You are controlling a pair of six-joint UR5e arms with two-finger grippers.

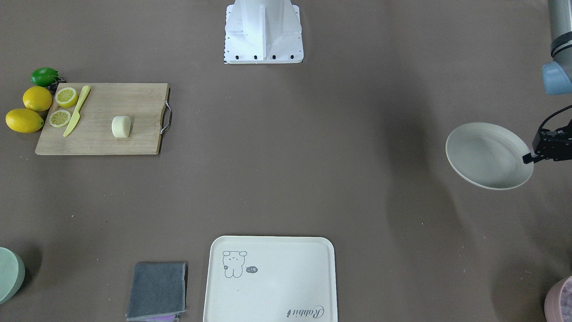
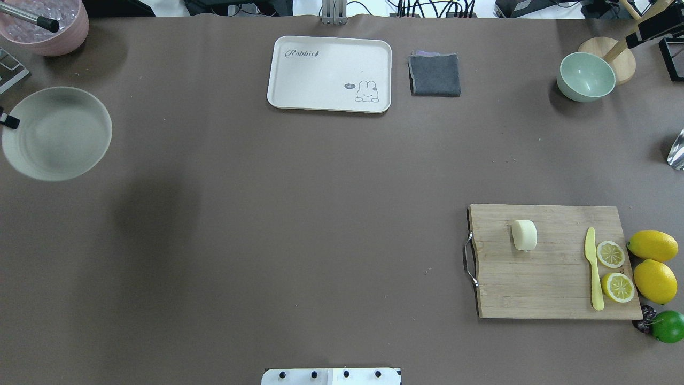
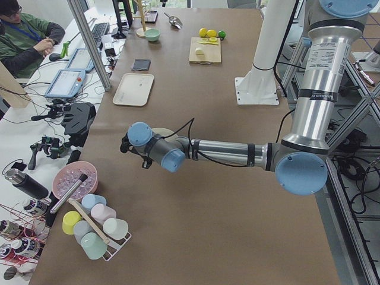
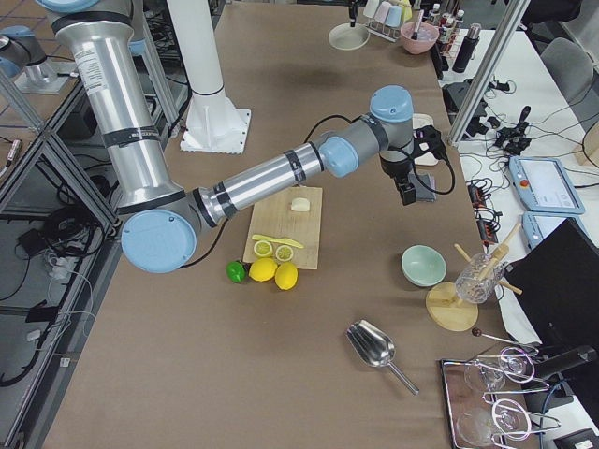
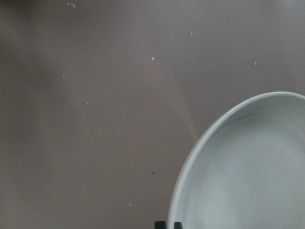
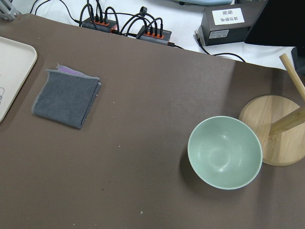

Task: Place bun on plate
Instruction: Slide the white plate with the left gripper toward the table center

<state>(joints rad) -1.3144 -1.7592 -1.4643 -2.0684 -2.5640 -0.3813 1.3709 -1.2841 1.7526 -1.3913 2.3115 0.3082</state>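
Note:
The bun is a pale cream lump lying on a wooden cutting board, with no gripper near it. The off-white plate is at the opposite end of the table, on my left side. My left gripper is shut on the plate's rim and holds it high above the table. The left wrist view shows the plate with the fingertips at its edge. My right gripper hangs high beyond the board; it is open and empty.
On the board lie a yellow knife and two lemon halves, with whole lemons and a lime beside it. A cream tray, a grey cloth, a green bowl and a pink bowl line the far edge.

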